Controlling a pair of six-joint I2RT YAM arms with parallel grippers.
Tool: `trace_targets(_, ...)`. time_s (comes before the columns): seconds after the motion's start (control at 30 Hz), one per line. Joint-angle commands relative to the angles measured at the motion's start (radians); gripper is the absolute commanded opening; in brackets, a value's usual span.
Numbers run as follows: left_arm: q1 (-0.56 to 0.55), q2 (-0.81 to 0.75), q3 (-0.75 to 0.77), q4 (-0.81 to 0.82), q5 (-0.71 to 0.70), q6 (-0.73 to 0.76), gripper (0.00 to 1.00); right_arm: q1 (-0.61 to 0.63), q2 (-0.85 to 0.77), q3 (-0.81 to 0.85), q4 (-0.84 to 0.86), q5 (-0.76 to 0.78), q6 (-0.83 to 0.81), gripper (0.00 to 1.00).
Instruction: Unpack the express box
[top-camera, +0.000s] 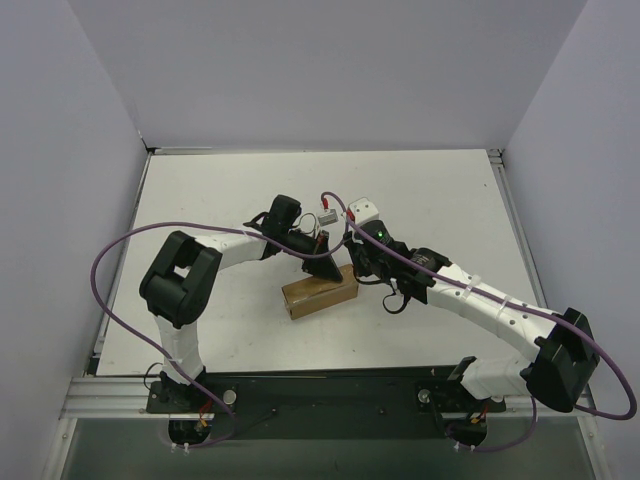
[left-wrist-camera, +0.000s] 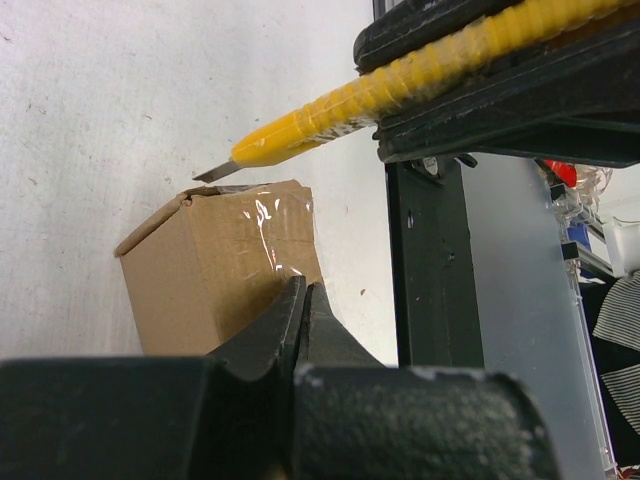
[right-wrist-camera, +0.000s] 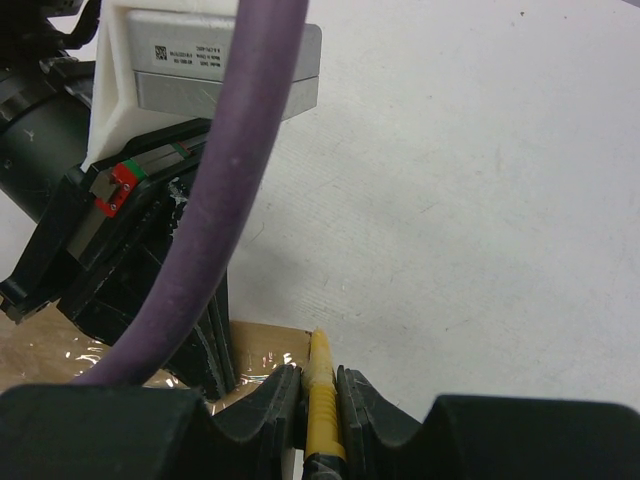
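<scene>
At mid-table, the express box (top-camera: 320, 292) sits under the clenched, empty left gripper (left-wrist-camera: 303, 292). The right gripper (right-wrist-camera: 318, 378) clamps a yellow utility knife (left-wrist-camera: 330, 112), its blade just above the taped lid. A skating blade could shove the box loose.

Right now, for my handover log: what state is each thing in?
express box: closed, taped shut.
utility knife: blade out, tip by the box's top edge.
left tool: shut, empty, against the box.
right tool: shut on the utility knife.
</scene>
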Motion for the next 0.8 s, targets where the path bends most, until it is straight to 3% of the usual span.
trace_targets(0.0, 0.01, 0.061, -0.026, -0.057, -0.177, 0.067, 0.0, 0.0, 0.002, 0.009, -0.002, 0.002, 0.013, 0.0)
trace_targets(0.77, 0.014, 0.073, -0.014, -0.05, -0.198, 0.046, 0.0, -0.016, 0.041, 0.021, -0.101, -0.05, 0.094, 0.0)
